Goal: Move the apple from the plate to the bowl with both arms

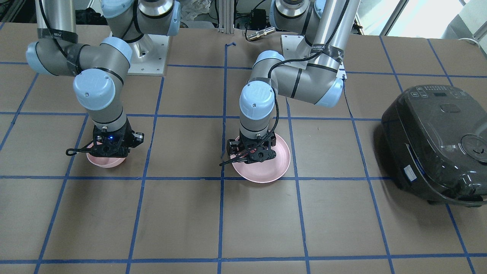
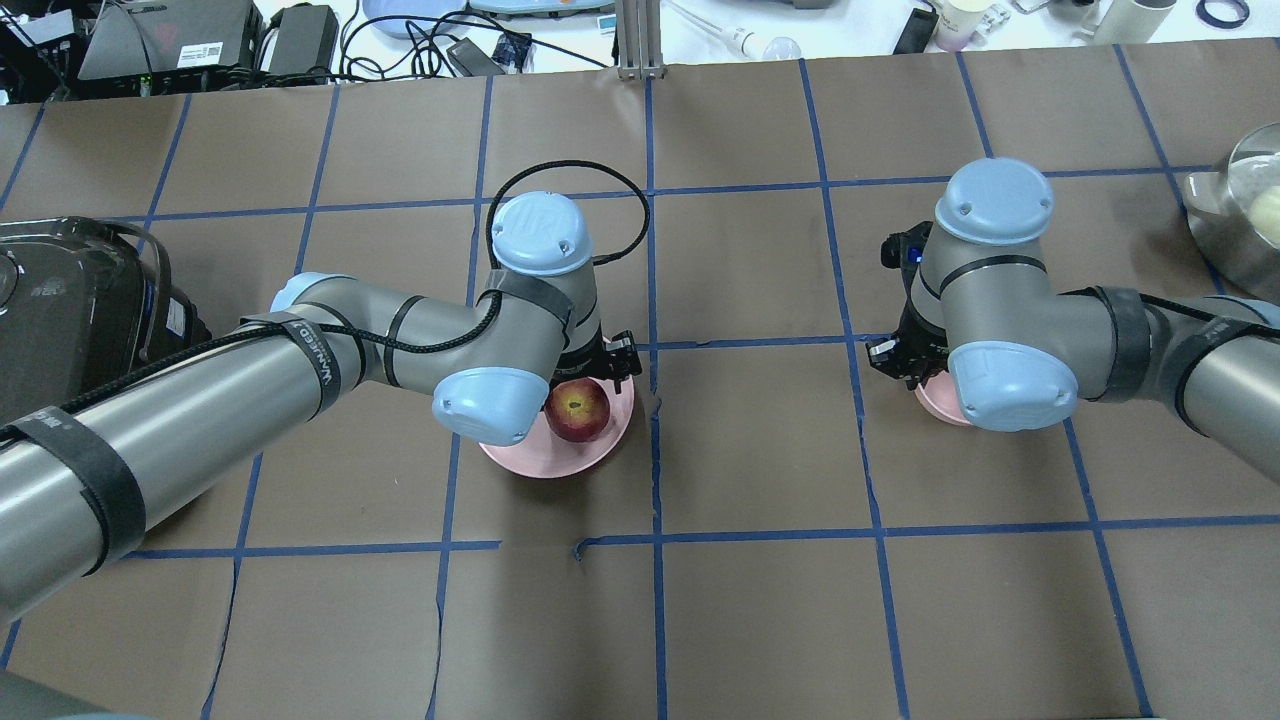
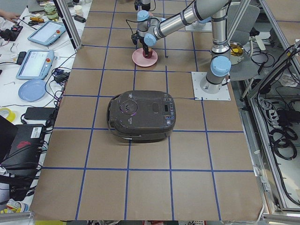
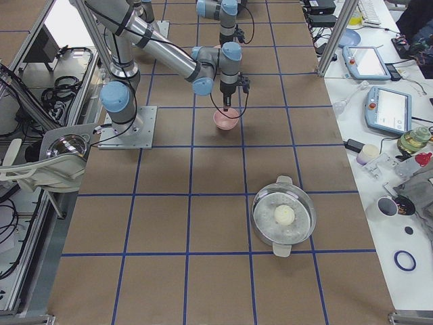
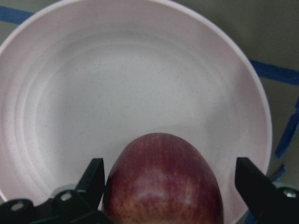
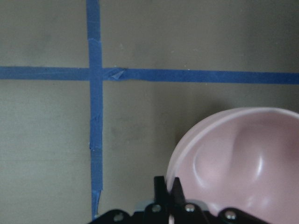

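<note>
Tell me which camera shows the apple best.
Left wrist view: the apple looms large on the plate inside the open left gripper. Overhead shows it smaller, stem patch up, partly under the left arm. Exterior left shows a speck; front-facing and exterior right miss it; right wrist shows the bowl instead.

Both arms are built of silver-grey metal tubes with rounded light-blue covers at the joints. The left arm carries a braided black cable along its length, bound by broad black straps, one printed with white lettering; near the wrist the cable swings out in a wide loop. The right arm wears the same straps and cable. Each blue cap shows small screws and a raised logo. The left end effector is black, with two wedge-shaped fingers and silver screws at its base. The right end effector is black too, with a small blue light on its body.
</note>
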`<state>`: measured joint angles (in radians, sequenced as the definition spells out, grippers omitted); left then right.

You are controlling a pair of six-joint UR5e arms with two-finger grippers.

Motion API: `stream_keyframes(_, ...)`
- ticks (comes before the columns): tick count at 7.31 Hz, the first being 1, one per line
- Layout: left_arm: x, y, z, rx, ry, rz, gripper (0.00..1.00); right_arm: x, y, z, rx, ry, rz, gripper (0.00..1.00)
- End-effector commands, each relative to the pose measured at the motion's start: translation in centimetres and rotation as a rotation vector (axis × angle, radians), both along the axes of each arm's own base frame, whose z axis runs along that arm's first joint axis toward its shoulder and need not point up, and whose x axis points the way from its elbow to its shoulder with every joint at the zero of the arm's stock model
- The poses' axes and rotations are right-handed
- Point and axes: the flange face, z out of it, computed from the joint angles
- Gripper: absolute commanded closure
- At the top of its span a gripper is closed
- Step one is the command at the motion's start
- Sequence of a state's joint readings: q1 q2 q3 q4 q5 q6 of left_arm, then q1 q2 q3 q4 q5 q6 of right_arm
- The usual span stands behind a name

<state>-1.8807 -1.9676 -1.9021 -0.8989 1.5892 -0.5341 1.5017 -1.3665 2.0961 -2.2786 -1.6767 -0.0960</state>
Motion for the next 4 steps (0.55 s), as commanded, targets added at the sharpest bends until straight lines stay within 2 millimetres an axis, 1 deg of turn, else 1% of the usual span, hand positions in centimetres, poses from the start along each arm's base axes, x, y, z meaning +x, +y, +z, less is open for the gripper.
stream_keyframes(1, 0.0, 0.0, -0.3, 0.006, -0.003, 0.0, 0.11, 0.5, 0.0, 0.4, -0.011, 0.002, -0.001, 1.0)
stream_keyframes(2, 0.0, 0.0, -0.3, 0.006, -0.002, -0.002, 0.14, 1.2, -0.1, 0.9, -0.021, -0.011, 0.007, 1.0)
stream_keyframes(3, 0.1, 0.0, 0.7, -0.012, 0.007, -0.052, 0.28, 4.4, 0.1, 1.5, -0.039, -0.013, 0.036, 1.0)
stream_keyframes(4, 0.2, 0.0, 0.8, -0.012, 0.005, -0.078, 0.42, 8.0, 0.3, 2.1, -0.064, -0.015, 0.03, 1.0)
